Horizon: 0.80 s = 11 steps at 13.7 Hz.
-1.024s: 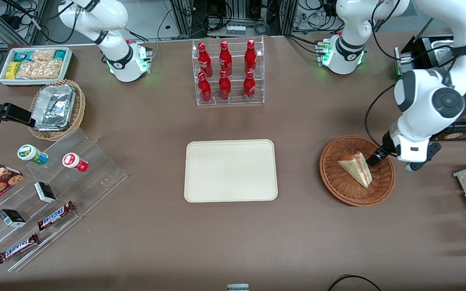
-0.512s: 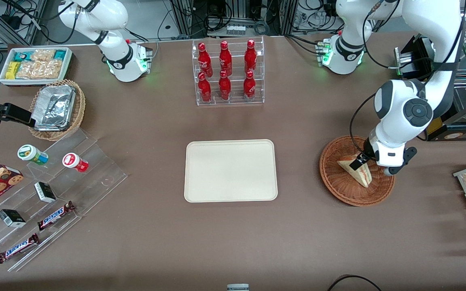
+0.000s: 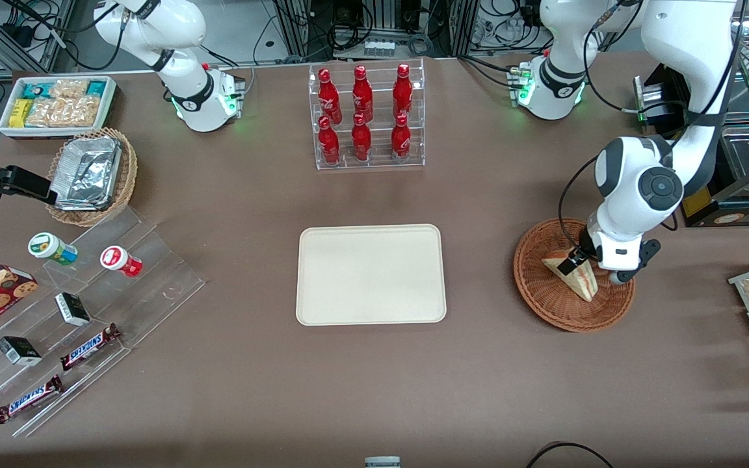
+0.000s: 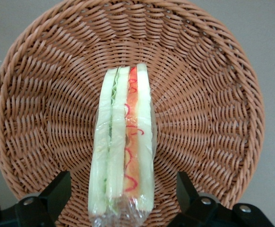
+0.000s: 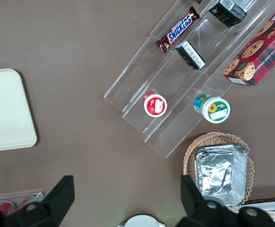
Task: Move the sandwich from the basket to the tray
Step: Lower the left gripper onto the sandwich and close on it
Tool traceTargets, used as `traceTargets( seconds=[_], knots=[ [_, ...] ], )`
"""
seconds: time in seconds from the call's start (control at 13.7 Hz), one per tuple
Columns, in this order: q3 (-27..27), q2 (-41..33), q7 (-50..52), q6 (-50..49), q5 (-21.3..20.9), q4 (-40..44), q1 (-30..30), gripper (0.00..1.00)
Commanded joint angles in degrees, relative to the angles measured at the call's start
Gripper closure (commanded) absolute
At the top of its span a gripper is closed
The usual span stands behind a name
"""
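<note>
6 red bottles point(image 3: 365, 116) in a clear rack point(image 3: 368, 159); 2 Snickers bars point(image 3: 90, 346).

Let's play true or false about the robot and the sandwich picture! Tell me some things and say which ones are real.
1. The triangular sandwich with red and green filling lies in the round reddish-brown wicker basket. True.
2. The flat cream rectangular tray already has the sandwich on it. False: the tray holds nothing; the sandwich is in the basket.
3. The left arm's gripper is above the basket, with its fingers open on either side of the sandwich. True.
4. The clear rack holds green bottles. False: the bottles in it are red.
5. The tray sits inside the basket. False: they lie apart on the brown table.
</note>
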<state>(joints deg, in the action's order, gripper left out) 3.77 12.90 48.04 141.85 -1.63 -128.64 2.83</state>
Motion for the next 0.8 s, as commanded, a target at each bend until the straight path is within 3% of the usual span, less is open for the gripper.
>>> traceTargets(
  seconds=[0.0,0.07,0.29,0.73],
  knots=[
    [-0.3,0.5,0.7,1.2,-0.4,-0.5,0.1,0.23],
    [-0.3,0.5,0.7,1.3,-0.4,-0.5,0.0,0.38],
    [-0.3,0.9,0.7,1.3,-0.5,-0.2,-0.1,0.68],
    [-0.3,-2.3,0.3,-1.2,-0.8,0.3,0.0,0.72]
  ],
)
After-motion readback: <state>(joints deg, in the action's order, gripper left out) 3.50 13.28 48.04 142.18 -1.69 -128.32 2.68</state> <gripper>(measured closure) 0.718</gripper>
